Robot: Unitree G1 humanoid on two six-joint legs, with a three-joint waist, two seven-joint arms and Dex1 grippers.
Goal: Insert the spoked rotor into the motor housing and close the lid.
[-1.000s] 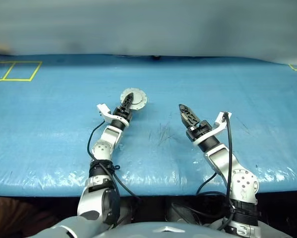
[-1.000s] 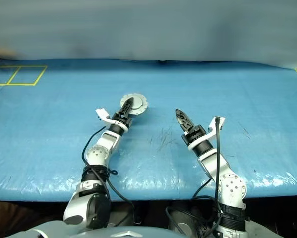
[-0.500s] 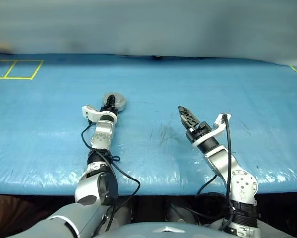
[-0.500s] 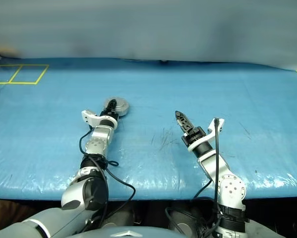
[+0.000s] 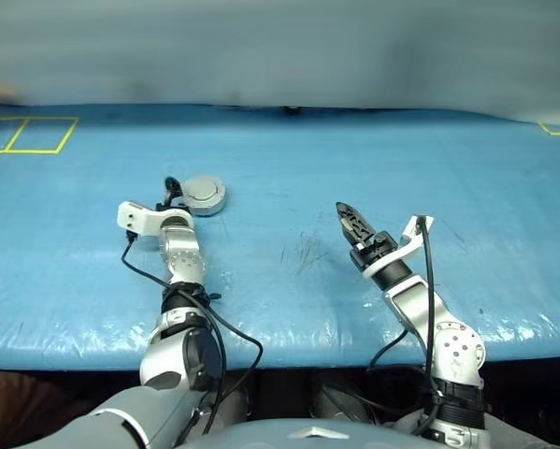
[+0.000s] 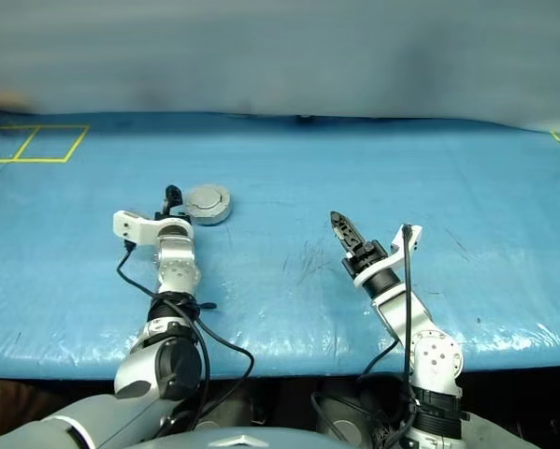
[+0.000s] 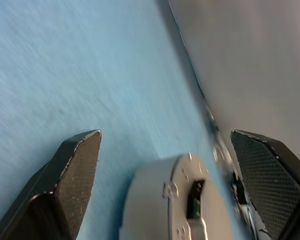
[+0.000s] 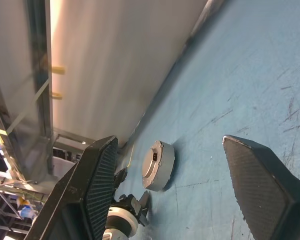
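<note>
One closed motor housing flat on the blue counter, plain grey lid down on top, left of centre and well apart from the right arm. Left gripper spread wide and empty, both fingers to the left of the housing without touching it. Right gripper raised over the counter off to the right, fingers parted, nothing between them.
</note>
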